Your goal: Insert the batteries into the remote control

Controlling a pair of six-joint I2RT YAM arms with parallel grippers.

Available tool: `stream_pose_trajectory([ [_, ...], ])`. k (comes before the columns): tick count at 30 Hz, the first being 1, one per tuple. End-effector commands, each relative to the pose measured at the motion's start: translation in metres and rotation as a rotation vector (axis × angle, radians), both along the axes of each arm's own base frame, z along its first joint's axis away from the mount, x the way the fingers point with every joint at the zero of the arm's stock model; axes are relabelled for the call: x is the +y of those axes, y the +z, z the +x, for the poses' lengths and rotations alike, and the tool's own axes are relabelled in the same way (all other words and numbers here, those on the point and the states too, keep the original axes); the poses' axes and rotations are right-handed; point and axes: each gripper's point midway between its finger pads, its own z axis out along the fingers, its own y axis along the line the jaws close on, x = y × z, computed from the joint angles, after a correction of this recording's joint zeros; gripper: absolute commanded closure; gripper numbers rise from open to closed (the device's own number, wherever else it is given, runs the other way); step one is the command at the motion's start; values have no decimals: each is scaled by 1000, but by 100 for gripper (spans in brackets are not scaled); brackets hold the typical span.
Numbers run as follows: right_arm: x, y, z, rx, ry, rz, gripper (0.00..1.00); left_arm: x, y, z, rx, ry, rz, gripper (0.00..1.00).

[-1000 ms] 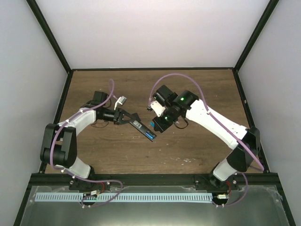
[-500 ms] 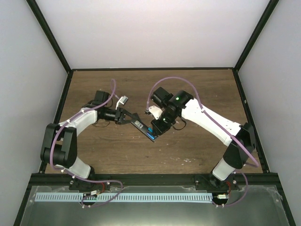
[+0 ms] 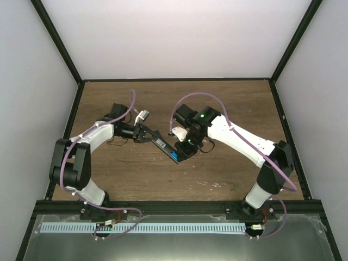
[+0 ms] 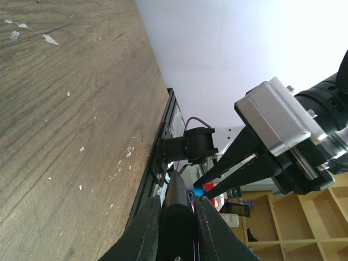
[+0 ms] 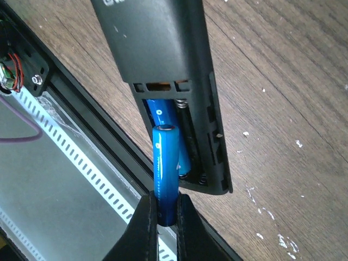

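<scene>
Left gripper (image 4: 177,209) clamps a slim black remote (image 5: 155,43); right gripper (image 5: 165,217), clamped on a blue cylindrical battery (image 5: 166,163), should angle it into the empty slot (image 5: 188,136) at three o'clock.

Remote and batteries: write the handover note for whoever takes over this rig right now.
Left gripper: shut on the remote, holding it by one end with the battery compartment open.
Right gripper: shut on the second battery, whose free end is over the compartment.
Done: the first battery sits in one slot.
Left: seat the held battery in the slot beside it, where a bare spring shows, then let go.
</scene>
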Motion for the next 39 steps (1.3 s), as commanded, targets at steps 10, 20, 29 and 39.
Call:
stream_pose_trajectory([
  [10, -9, -16, -1, 16, -27, -92, 99, -2, 14, -4, -32, -40, -62, 100],
  [20, 2, -6, 18, -69, -26, -71, 99, -2, 15, -6, -26, -44, -75, 100],
  [29, 6, -7, 28, -112, -5, -72, 98, -2, 16, -7, -22, -46, -80, 100],
  [39, 4, -1, 30, -140, -11, -71, 88, -2, 16, -6, -9, -50, -92, 100],
])
